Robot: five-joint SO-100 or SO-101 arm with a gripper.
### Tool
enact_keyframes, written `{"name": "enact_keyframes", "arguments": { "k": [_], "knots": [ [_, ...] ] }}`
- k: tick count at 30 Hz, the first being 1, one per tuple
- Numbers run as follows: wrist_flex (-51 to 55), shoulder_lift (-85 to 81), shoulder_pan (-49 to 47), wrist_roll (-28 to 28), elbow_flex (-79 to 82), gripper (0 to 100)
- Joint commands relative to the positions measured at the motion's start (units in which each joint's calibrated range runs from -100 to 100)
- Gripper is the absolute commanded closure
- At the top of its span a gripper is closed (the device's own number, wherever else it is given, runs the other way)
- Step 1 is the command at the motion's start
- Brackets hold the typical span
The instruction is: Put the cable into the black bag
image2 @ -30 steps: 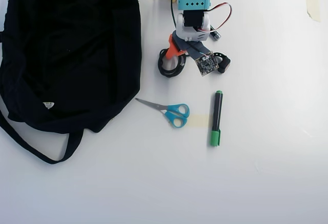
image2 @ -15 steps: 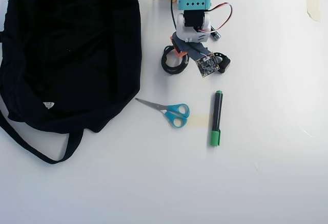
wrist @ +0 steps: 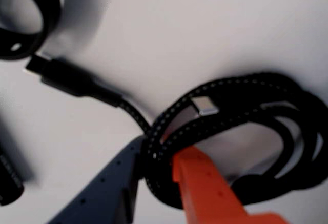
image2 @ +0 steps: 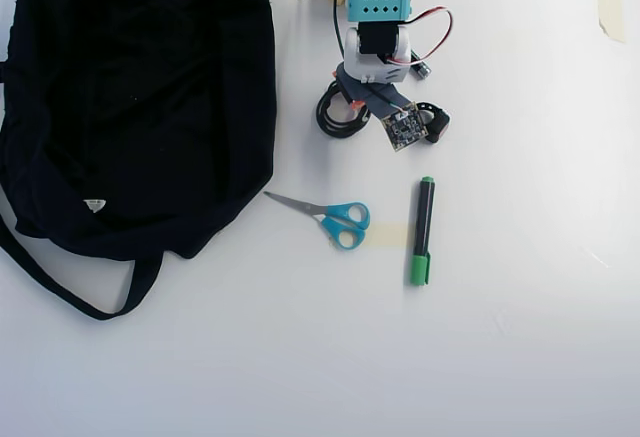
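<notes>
Your gripper [wrist: 156,170] is clenched on the cable [wrist: 230,126]: in the wrist view a dark grey finger and an orange finger [wrist: 205,188] pinch several strands of the coil between them. The cable is a braided black cord with pale flecks, wound in a loose round coil, with a small silvery plug lying across the loops and a longer black plug end trailing off to the left. At the top left of that view sits part of a smooth black ring strap [wrist: 25,24].

In the overhead view the cable [image2: 336,120] shows as one small black ring just left of the arm [image2: 378,27], over the white table [image2: 520,337]. The black bag [image2: 130,97] is a single large soft fabric shape filling the left side, with one small white label and a long strap looping off its lower edge. Its right edge lies near the coil, with a strip of bare table between them.

You also have one pair of blue-handled scissors [image2: 335,219] and one green-capped black marker [image2: 423,230], both below the arm. The table below and to the right of them is broad and open.
</notes>
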Motion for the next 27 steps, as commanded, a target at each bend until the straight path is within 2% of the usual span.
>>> {"name": "enact_keyframes", "arguments": {
  "k": [1,5,13,27],
  "knots": [
    [0.5,-0.9,0.2,0.4,-3.3,98],
    [4.3,-1.0,-0.4,0.4,-7.3,98],
    [21.5,-5.5,-0.5,0.4,-21.0,98],
    [25.7,-15.8,0.3,0.0,-22.9,98]
  ]
}}
